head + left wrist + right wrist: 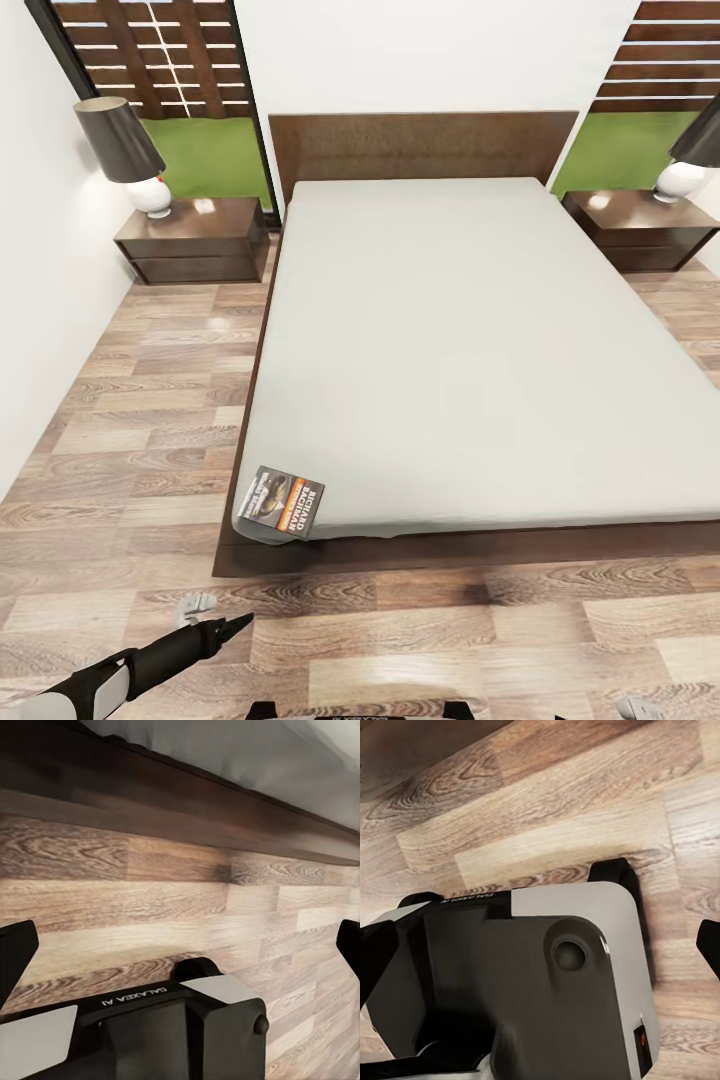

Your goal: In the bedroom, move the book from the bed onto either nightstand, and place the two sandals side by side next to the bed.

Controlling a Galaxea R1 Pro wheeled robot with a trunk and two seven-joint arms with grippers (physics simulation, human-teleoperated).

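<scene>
— Wood-plank floor [150,420] and white walls frame the bed [420,150], its grey mattress bare except at the near left corner. What lies there?

— That is the book [280,503], overhanging the mattress edge, close to the robot, so an arm should reach it from this spot. Two nightstands, the left one [195,240] and the right one [645,228], each carry a lamp but keep free top space for it.

— And the arms?

— Forward at the bed's foot. Its left tool [208,615] hangs well above the floor, short of the frame; in the left wrist view, fingertips [16,954] sit wide apart, so it is spread and empty. Right-hand tool [540,945]: fingertips likewise at the picture's edges, parted, holding nothing.
</scene>
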